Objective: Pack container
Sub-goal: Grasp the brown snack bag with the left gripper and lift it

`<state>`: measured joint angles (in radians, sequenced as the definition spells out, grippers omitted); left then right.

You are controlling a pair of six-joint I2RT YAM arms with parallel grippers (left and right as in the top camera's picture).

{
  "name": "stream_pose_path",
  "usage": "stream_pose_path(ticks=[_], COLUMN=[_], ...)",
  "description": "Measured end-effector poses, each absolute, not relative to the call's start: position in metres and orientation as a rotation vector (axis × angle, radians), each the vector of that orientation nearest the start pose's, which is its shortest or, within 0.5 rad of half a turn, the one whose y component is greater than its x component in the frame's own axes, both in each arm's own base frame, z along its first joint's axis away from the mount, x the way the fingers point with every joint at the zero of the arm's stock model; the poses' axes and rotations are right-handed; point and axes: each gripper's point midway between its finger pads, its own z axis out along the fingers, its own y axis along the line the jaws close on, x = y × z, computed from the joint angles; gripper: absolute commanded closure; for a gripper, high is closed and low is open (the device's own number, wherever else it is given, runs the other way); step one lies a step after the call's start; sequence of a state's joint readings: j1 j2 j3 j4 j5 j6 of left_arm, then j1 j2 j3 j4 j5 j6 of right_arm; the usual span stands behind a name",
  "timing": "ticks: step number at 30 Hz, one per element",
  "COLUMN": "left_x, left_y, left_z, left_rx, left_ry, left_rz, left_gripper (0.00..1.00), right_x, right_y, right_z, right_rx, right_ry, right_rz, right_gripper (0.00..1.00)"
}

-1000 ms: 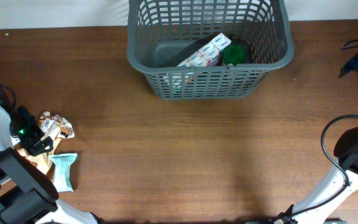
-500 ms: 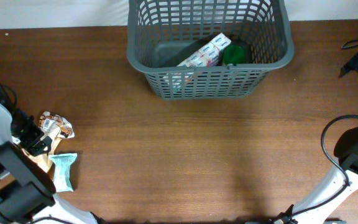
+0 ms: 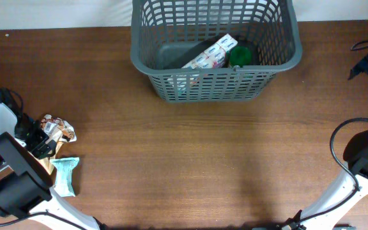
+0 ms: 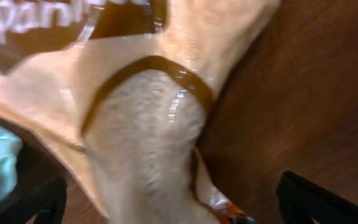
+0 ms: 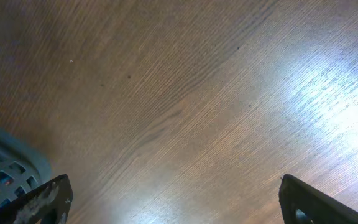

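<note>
Container (image 3: 214, 84) top centre of frame, carton (image 3: 211, 56) inside. We see left tool (image 4: 173, 202) spread wide over tan packet (image 4: 143, 134), lower left; right tool (image 5: 174, 199) also wide, above table (image 5: 197, 93).

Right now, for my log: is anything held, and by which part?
Nothing is held. The left gripper is open over a tan packet, not closed on it; the right gripper is open over the table.
</note>
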<state>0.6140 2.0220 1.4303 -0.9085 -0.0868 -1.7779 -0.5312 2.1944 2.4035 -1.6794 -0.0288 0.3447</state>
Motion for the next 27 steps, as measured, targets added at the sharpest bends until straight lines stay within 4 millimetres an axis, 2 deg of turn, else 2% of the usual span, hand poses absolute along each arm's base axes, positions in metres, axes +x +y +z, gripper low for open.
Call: stream_pose_path(ticks=[16, 17, 19, 21, 22, 27], left_x=[0.312, 0.312, 0.312, 0.308, 0.307, 0.316], left_y=[0.238, 0.238, 0.236, 0.233, 0.231, 0.234], left_z=[0.004, 0.003, 0.002, 0.000, -0.001, 0.001], left_rx=[-2.817, -2.821, -2.830, -2.847, -2.854, -2.835], left_ry=[1.156, 1.158, 1.160, 1.176, 1.180, 1.177], left_rz=[0.065, 0.064, 0.063, 0.078, 0.079, 0.031], left_gripper=[0.01, 0.04, 0.32, 0.87, 0.98, 0.98], right_x=[0.370, 0.370, 0.370, 0.370, 0.370, 0.370], right_y=[-0.212, -0.212, -0.212, -0.212, -0.212, -0.212], right_z=[0.193, 0.193, 0.193, 0.193, 0.193, 0.193], right_rx=[1.286, 1.287, 1.287, 1.286, 1.286, 1.287], right_ry=[2.753, 2.753, 2.753, 2.753, 2.753, 2.753], right_rz=[0.029, 0.029, 0.029, 0.029, 0.029, 0.029], right_gripper=[0.01, 0.01, 0.01, 0.01, 0.01, 0.01])
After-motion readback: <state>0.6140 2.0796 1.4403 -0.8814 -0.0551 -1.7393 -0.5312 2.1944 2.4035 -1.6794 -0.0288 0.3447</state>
